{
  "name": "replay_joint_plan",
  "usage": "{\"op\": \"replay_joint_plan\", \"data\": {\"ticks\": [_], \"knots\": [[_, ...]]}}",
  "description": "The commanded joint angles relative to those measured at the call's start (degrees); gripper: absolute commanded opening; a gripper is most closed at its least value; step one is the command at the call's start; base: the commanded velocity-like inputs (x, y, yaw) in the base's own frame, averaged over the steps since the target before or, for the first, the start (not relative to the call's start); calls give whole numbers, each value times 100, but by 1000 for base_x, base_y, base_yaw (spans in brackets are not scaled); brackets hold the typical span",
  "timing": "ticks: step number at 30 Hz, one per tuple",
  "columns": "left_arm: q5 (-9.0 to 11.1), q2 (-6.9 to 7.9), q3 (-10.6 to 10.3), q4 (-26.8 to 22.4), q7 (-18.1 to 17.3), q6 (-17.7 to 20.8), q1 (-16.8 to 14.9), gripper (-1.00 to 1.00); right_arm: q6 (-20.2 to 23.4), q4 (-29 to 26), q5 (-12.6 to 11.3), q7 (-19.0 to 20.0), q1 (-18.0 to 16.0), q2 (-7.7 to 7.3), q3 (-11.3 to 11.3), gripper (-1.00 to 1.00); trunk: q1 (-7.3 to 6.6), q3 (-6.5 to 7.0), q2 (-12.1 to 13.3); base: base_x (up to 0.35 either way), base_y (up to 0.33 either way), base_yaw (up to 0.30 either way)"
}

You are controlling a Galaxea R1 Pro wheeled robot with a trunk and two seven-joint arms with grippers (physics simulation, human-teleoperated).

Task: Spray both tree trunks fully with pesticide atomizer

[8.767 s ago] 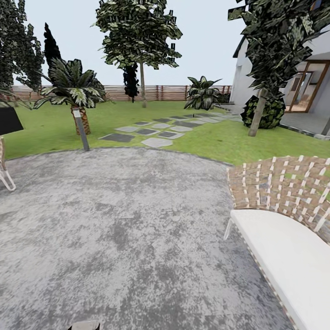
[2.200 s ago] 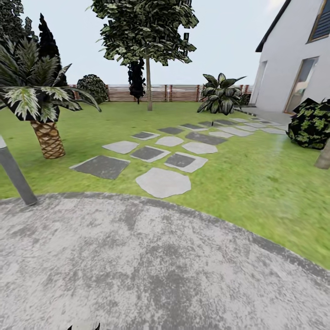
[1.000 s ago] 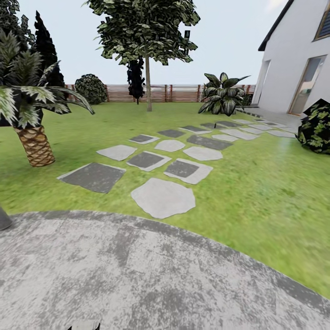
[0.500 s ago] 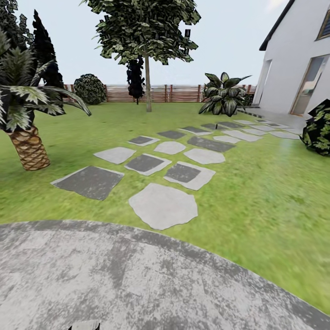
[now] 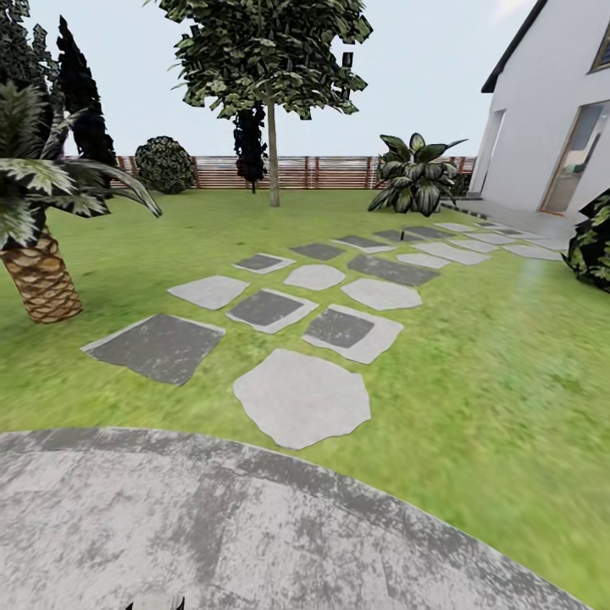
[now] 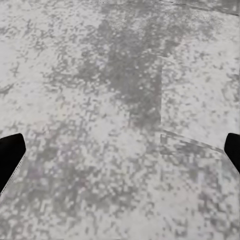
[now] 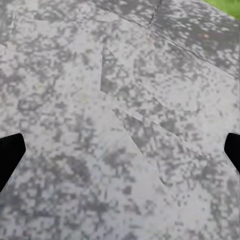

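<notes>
transit step: both grippers (image 6: 120, 150) (image 7: 120, 150) wide open and empty over grey paving (image 5: 254, 525); follow the slabs (image 5: 301, 396) toward what looks like the pesticide atomizer (image 5: 403, 232), a dark speck far along them.

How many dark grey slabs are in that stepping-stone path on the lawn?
At least 5 dark slabs: nearest left, two in the middle, two beyond. Farther ones blur together, so more may exist.

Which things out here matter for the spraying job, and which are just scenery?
Job: lawn; stepping slabs; tiny dark speck, maybe the atomizer; leafy tree, maybe.
Scenery: palm; house; broad-leaf plant; paved patio.
</notes>
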Motion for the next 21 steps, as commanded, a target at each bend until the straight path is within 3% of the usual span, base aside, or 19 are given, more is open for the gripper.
{"op": "replay_joint_plan", "data": {"ticks": [1, 21], "knots": [[5, -2, 10, 5, 1, -18, -3, 100, -16, 4, 10, -3, -3, -3, 13, 100, 2, -5, -2, 339, 0, 0], [4, 0, 10, 5, 1, -18, -3, 100, -17, -2, 5, -3, -2, 1, 5, 100, 2, -5, -2, 339, 0, 0]]}}
